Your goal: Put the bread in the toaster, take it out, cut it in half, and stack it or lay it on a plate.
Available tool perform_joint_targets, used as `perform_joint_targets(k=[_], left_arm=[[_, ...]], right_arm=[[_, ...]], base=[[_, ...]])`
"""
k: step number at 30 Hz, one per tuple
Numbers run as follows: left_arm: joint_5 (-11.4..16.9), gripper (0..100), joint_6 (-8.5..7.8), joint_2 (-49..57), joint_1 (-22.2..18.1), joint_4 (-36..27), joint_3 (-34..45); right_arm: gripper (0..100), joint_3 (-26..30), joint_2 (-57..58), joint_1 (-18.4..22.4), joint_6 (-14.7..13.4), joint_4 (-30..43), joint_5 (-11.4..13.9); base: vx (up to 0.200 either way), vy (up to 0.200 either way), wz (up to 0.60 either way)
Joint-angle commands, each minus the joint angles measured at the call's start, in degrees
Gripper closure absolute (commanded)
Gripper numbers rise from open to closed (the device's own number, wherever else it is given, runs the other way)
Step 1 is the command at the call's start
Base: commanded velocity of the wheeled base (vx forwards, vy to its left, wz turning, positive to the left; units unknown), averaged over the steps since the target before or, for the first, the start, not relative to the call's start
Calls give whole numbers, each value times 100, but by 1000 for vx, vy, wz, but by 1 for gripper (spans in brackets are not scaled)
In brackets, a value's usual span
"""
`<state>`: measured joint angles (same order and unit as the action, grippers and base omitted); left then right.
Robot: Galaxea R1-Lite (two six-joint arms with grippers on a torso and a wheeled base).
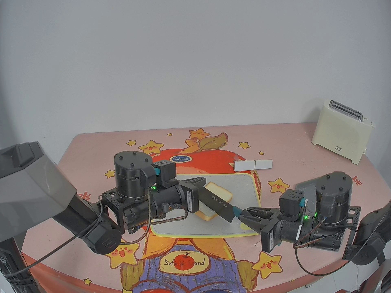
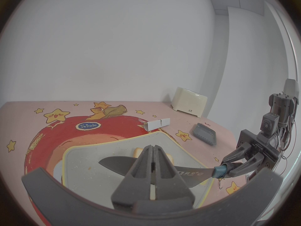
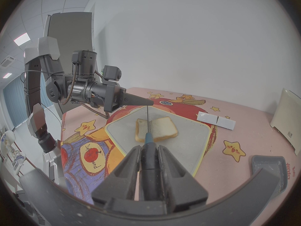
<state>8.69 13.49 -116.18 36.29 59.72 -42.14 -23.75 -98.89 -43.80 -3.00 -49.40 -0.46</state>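
Much of the bread (image 1: pixel 222 192) is covered from the head camera: the knife (image 1: pixel 218 204) lies across its middle and the left claw (image 1: pixel 201 180) reaches in beside it. From the left wrist, only two pale corners of the slice peek out behind the claw's own fingers (image 2: pixel 145 160). Whether the blade has gone through the slice cannot be made out. It is seen edge-on from the right wrist, a thin line splitting the slice into two parts. Whether the left claw touches the bread is also unclear. The grey tray (image 1: pixel 306 187) near the tabletop's right edge is half hidden behind the right arm.

Now the claws. The left claw's fingers are pressed together with nothing between them, over the cutting board (image 1: pixel 246 184). The right claw (image 1: pixel 244 216) is clamped on the knife's teal handle, with the blade pointing across the board toward the left claw. The board sits mid-tabletop (image 1: pixel 285 143), toward the near edge. The toaster (image 1: pixel 342 131) stands at the far right corner. A white folded card (image 1: pixel 253 165) lies just past the board's far edge.
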Motion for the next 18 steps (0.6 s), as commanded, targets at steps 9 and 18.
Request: perform_joint_targets(k=[9, 18], left_arm=[[1, 100, 4, -19, 71, -22, 4], [-25, 100, 4, -28, 27, -13, 22]], right_arm=[[100, 28, 283, 91, 19, 79, 2], [100, 19, 107, 100, 19, 18, 2]], base=[[0, 0, 0], [0, 0, 0]])
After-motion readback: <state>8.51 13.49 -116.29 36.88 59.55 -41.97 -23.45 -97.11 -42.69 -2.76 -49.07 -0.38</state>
